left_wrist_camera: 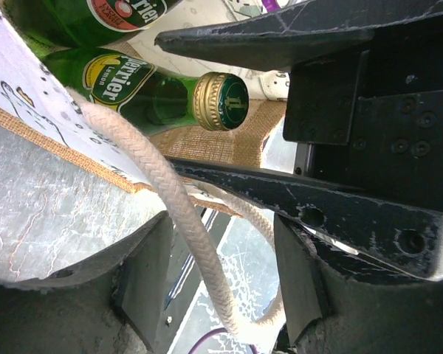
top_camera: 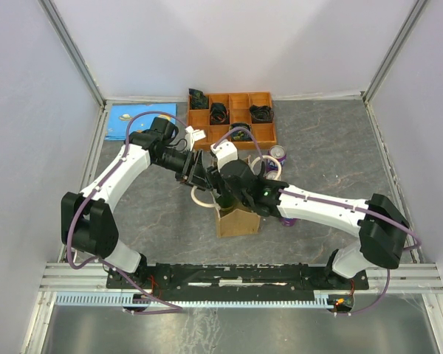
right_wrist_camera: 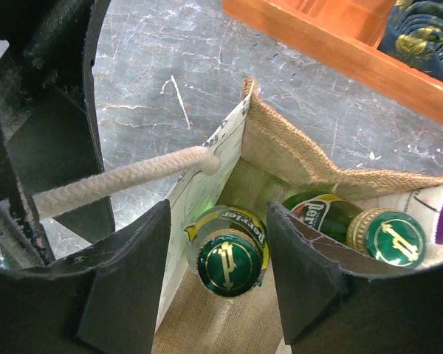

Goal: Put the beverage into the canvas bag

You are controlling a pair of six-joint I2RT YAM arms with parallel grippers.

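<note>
Green glass shows twice: one Perrier bottle point(right_wrist_camera: 229, 262) and a second bottle point(right_wrist_camera: 387, 236) stand upright inside the single canvas bag point(top_camera: 236, 221), both wearing gold-edged green caps. Purple cans stand on the grey tabletop point(top_camera: 332, 158), beside the bag, one of them near the one orange wooden tray point(right_wrist_camera: 317, 44). The right hand point(right_wrist_camera: 218, 221) hangs over the bag's mouth with its fingers spread wide to either side of the first bottle's cap, gripping nothing. The left hand point(left_wrist_camera: 221, 251) is also spread wide; one cream rope handle point(left_wrist_camera: 177, 206) loops through the gap between its fingers, pulled out sideways from the bag.
</note>
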